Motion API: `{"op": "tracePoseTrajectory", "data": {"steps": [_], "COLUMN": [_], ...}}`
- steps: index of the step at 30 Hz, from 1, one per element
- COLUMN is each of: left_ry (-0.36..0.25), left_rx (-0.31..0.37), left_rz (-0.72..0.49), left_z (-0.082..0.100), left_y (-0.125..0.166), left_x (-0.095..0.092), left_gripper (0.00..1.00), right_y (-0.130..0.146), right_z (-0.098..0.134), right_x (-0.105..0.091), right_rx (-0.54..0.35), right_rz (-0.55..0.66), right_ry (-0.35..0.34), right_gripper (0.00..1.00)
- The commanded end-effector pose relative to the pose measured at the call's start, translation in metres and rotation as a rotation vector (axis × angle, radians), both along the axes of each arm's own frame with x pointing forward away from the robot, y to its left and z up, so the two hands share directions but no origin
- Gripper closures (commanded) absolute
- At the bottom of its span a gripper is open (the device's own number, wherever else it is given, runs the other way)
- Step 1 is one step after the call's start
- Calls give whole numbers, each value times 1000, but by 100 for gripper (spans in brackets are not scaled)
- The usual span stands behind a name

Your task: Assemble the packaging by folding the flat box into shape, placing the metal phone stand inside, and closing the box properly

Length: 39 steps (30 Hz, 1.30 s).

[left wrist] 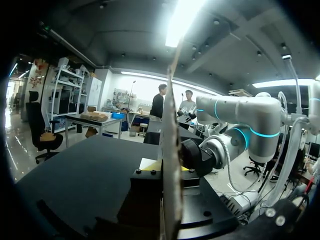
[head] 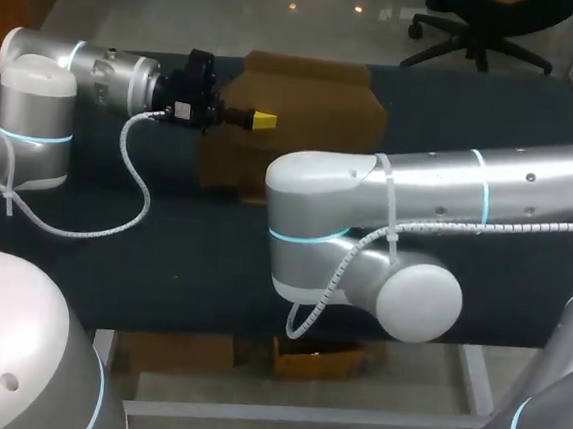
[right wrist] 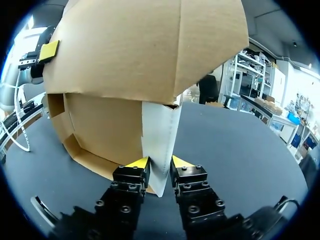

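Level reach from the left side by the left arm, forearm stretched flat above the bench, wrist turned so that the left tool points straight across toward the middle. Clamped there on a brown panel of the cardboard box. Seen from the left wrist, that panel stands upright and edge-on between the two fingers, with a yellow tip against each face. Seen from the right wrist, one of those fingertips lies plain on the outer face near the box's upper corner.

Long reach from the right side by the right arm, past the middle, elbow bent down in front of the box and hiding its own tool from overhead. In the right wrist view, right tool aimed at the box and part open around a pale flap that hangs below the edge of the broad brown face. Both yellow tips not yet gripping that flap, one on each side.

Box between the two tools at mid-bench, toward the far side, only partly folded. Long axis roughly left to right across the bench in the head view. Broad brown face tilted over the right tool, open inside turned toward that wrist, inner walls and a lower rim showing. Whether any edge rests on the bench: cannot tell.
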<state>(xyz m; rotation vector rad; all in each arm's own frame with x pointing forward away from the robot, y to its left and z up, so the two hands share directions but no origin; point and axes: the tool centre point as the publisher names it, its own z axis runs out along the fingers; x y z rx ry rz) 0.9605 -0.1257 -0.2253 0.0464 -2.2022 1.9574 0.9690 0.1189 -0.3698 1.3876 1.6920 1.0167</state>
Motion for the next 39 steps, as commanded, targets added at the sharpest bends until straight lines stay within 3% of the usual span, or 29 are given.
{"op": "tracePoseTrajectory", "data": {"steps": [1,10,22,36,39], "left_ry": [1,1,1,1,1], "left_rx": [1,1,1,1,1], "left_rz": [-4,-4,-4,-4,-4], "left_z": [-4,-4,-4,-4,-4], "left_y": [-1,-1,-1,-1,-1], "left_x": [0,0,0,0,0], "left_gripper": [100,100,100,100,100], "right_y": [8,4,2,1,0], "right_z": [-4,-6,-9,-4,-4], "right_x": [4,5,9,13,13], "right_rx": [-64,-60,-64,-53,-49], "right_rz": [-139,-167,-189,-199,-203], "right_ry": [-13,-21,-9,-31,-31], "right_gripper": [79,93,83,86,93]}}
